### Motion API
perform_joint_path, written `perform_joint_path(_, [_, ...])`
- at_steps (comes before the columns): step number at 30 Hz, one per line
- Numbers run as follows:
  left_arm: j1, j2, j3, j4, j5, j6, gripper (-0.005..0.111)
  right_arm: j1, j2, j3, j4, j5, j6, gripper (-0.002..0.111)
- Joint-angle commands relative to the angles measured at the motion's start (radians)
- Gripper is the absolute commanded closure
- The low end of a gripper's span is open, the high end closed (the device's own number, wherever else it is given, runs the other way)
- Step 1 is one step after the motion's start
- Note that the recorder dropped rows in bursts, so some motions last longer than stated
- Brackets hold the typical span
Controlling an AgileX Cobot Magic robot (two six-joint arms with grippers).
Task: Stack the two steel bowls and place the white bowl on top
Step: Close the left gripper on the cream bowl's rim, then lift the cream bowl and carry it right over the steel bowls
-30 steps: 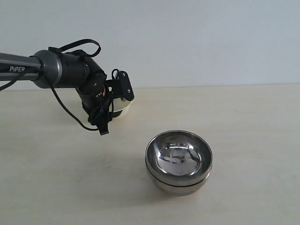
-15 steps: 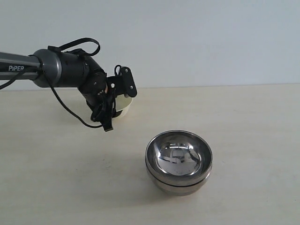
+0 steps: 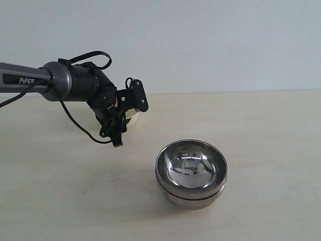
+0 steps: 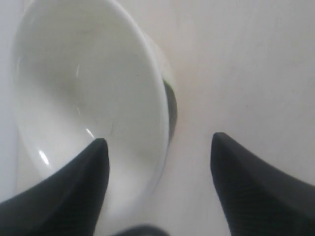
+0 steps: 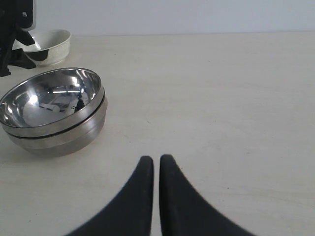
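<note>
The two steel bowls (image 3: pixel 190 173) sit nested one inside the other at the table's middle, and they also show in the right wrist view (image 5: pixel 51 110). The white bowl (image 3: pixel 132 117) stands at the back left, mostly hidden by my left gripper (image 3: pixel 128 116). In the left wrist view the left gripper (image 4: pixel 158 139) is open and straddles the white bowl's (image 4: pixel 83 98) rim. One finger is over the bowl's inside and the other is over the table outside it. My right gripper (image 5: pixel 156 158) is shut on nothing, high over bare table, and is out of the exterior view.
The light wooden table (image 3: pixel 261 130) stretches to a pale wall behind. The left arm's black cable (image 3: pixel 75 118) loops down beside the wrist. From the right wrist view the white bowl (image 5: pixel 49 45) stands just behind the steel stack.
The left gripper has shifted slightly to the right and lower around the white bowl, with its jaws still open. The steel bowls have not moved.
</note>
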Motion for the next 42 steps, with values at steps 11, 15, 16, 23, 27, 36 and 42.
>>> perform_joint_path(11, [0.023, 0.031, -0.003, 0.034, -0.053, -0.064, 0.075, -0.003, -0.006, 0.0, -0.001, -0.009, -0.002, 0.108])
perform_joint_path(15, [0.023, 0.031, -0.003, 0.034, -0.06, -0.093, 0.09, -0.003, -0.006, 0.0, -0.001, -0.009, -0.002, 0.108])
perform_joint_path(16, [0.023, 0.031, -0.003, 0.034, -0.06, -0.103, 0.092, -0.003, -0.006, 0.0, -0.001, -0.009, -0.002, 0.108])
perform_joint_path(23, [0.023, 0.031, -0.003, 0.034, 0.008, -0.147, 0.103, -0.003, -0.006, 0.0, -0.001, -0.009, -0.002, 0.108])
perform_joint_path(27, [0.023, 0.027, -0.003, 0.039, 0.061, -0.148, 0.103, -0.003, -0.006, 0.0, -0.001, -0.009, -0.002, 0.108])
perform_joint_path(36, [0.023, -0.058, -0.003, -0.018, 0.193, -0.167, 0.103, -0.003, -0.006, 0.0, -0.001, -0.009, -0.002, 0.108])
perform_joint_path(42, [0.023, -0.161, 0.0, -0.231, 0.376, -0.058, 0.103, -0.003, -0.006, 0.0, -0.001, -0.009, -0.002, 0.108])
